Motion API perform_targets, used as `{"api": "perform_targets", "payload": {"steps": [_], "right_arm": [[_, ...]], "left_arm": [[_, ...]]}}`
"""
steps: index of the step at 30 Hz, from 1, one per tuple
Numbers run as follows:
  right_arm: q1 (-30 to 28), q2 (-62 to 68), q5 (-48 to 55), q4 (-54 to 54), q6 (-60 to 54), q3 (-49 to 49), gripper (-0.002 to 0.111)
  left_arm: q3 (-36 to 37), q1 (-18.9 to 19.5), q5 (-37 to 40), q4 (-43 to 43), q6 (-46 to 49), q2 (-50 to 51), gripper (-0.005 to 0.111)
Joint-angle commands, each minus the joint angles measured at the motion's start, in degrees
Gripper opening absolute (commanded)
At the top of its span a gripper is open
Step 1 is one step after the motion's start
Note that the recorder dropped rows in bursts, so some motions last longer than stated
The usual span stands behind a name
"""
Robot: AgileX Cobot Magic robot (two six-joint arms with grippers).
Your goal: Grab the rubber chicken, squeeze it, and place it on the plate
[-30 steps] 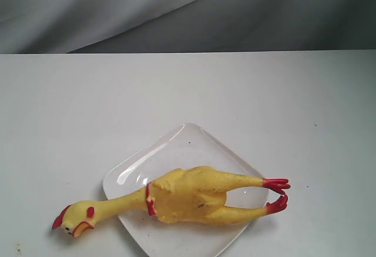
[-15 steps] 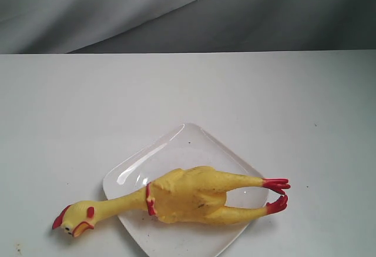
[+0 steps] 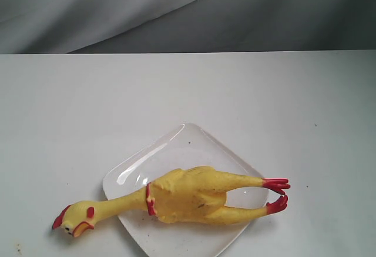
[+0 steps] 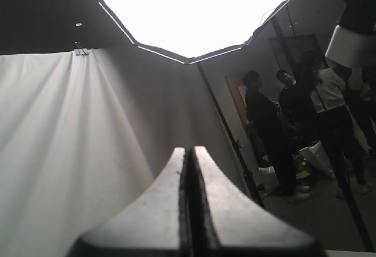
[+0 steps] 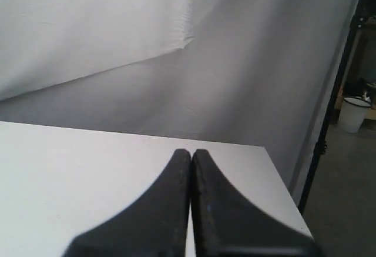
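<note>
table: white top | backdrop: grey draped cloth | light: bright overhead panel — floor dark

plate: partly hidden under the rubber chicken; corner past it cropped.
worktop: specks near the chicken too small to be identified.

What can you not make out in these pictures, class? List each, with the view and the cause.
- Middle of the plate: exterior view, hidden under the rubber chicken; the near corner meets the bottom edge.
- Both arms: outside the exterior view.
- Toy and dish: in neither wrist view; these look past the shut left pincer and right pincer.
</note>
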Motion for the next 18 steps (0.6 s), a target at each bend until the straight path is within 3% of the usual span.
{"api": "perform_targets", "payload": {"steps": [1, 18], "right_arm": [[-2.3, -0.1, -6.5, 3.8, -2.0, 4.5, 0.000], [-2.3, -0.1, -16.5, 6.9, -2.0, 17.9, 0.000]], "left_arm": [[0.2, 0.1, 0.1, -0.3, -0.6, -0.1, 0.000], [0.2, 0.1, 0.1, -0.3, -0.6, -0.1, 0.000]]}}
